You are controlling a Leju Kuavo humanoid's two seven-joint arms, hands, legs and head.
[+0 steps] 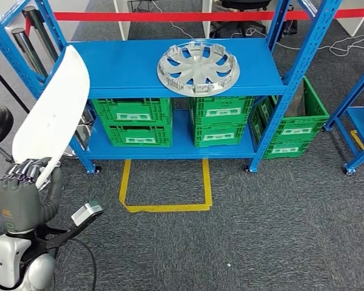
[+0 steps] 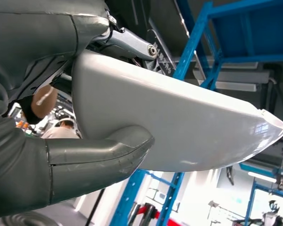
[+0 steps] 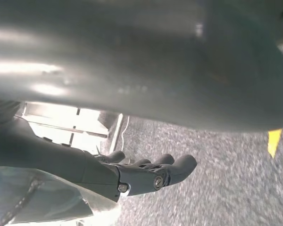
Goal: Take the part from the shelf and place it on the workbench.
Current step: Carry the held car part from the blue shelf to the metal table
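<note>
Nearest the head camera, the robot's grey left hand [image 1: 20,197] is raised below and to the left of the blue metal shelf rack [image 1: 125,66], its fingers closed around the lower end of a long, white, glossy curved panel part [image 1: 52,115]. The panel rises from the hand and leans toward the rack's left front post, its rounded top overlapping the left corner of the upper shelf board. In the left wrist view the thick grey thumb [image 2: 97,155] presses along one face of the white panel [image 2: 175,127] while the darker fingers clamp the opposite side. A round silver wheel cover [image 1: 198,68] lies flat on the rack's upper board, right of middle. Stacks of green plastic crates [image 1: 134,121] sit on the rack's lower board. Yellow floor tape [image 1: 166,206] marks a rectangle on the grey carpet just in front of the rack. The right hand [image 3: 151,172] hangs over the carpet, fingers extended and loosely together, holding nothing.
</note>
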